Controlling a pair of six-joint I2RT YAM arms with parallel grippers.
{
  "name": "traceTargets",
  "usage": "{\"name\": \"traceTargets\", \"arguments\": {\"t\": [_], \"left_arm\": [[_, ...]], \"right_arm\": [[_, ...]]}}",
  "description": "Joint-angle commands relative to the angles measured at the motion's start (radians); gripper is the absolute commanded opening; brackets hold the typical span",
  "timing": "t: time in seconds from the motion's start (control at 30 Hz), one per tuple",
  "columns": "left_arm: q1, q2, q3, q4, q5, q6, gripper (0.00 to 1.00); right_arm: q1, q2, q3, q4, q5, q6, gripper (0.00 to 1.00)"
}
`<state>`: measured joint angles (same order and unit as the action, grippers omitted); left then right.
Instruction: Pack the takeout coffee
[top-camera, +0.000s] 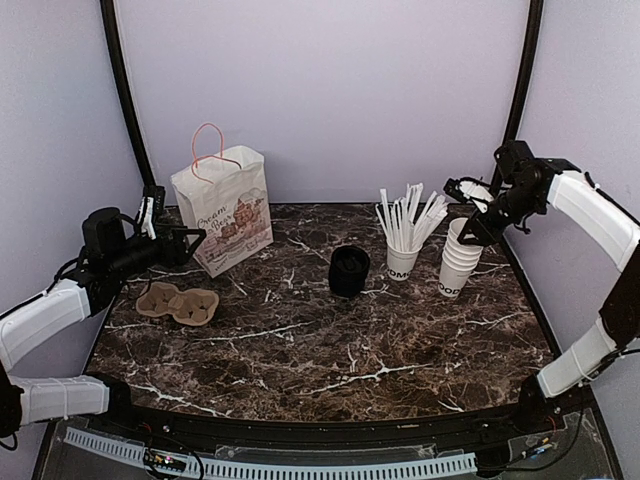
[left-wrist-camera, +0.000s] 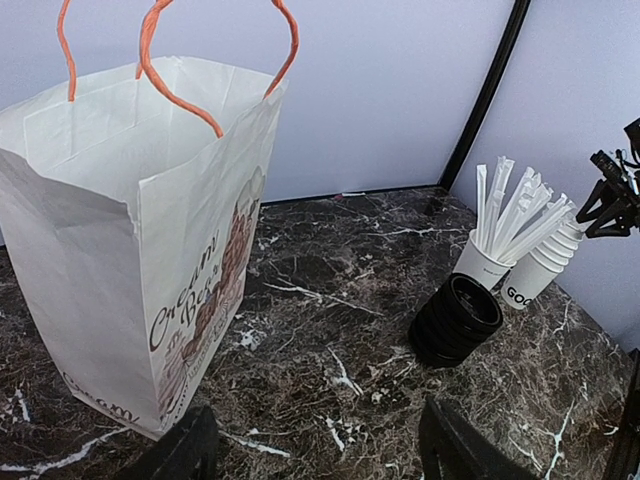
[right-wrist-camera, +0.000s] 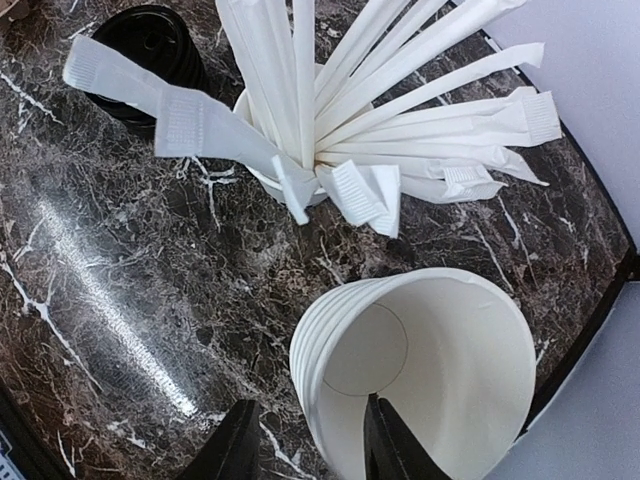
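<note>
The takeout coffee is not in any view. A stack of lidless white cups stands at the back right. My right gripper straddles the stack's near rim. One finger is inside the top cup, the other is outside, and a strip of marble shows between that finger and the cups. My left gripper hangs open and empty by the left edge of the white paper bag, which stands upright with its mouth open.
A white cup of wrapped white sticks stands just left of the cup stack. A pile of black lids sits mid-table. A brown cardboard cup carrier lies in front of the bag.
</note>
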<state>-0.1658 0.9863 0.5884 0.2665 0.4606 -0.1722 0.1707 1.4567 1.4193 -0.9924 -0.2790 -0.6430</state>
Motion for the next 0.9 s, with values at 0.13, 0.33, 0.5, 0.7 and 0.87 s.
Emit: {"name": "traceTargets", "arguments": {"t": [0.13, 0.33, 0.5, 0.7, 0.87], "left_arm": [[-0.005, -0.019, 0.033, -0.004, 0.024, 0.002, 0.71], [-0.006, -0.022, 0.033, -0.004, 0.025, 0.002, 0.71], [-0.006, -0.020, 0.033, -0.005, 0.026, 0.003, 0.71], [-0.006, -0.020, 0.033, -0.004, 0.025, 0.002, 0.71], [-0.006, -0.018, 0.032, -0.003, 0.023, -0.003, 0.71]], "right_arm": [[0.020, 0.043, 0.050, -0.006, 0.026, 0.035, 0.32], [0.024, 0.062, 0.055, -0.015, 0.043, 0.043, 0.21], [0.024, 0.068, 0.053, -0.014, 0.056, 0.052, 0.18], [0.024, 0.068, 0.050, -0.017, 0.066, 0.054, 0.11], [0.023, 0.064, 0.050, -0.017, 0.077, 0.053, 0.03]]}}
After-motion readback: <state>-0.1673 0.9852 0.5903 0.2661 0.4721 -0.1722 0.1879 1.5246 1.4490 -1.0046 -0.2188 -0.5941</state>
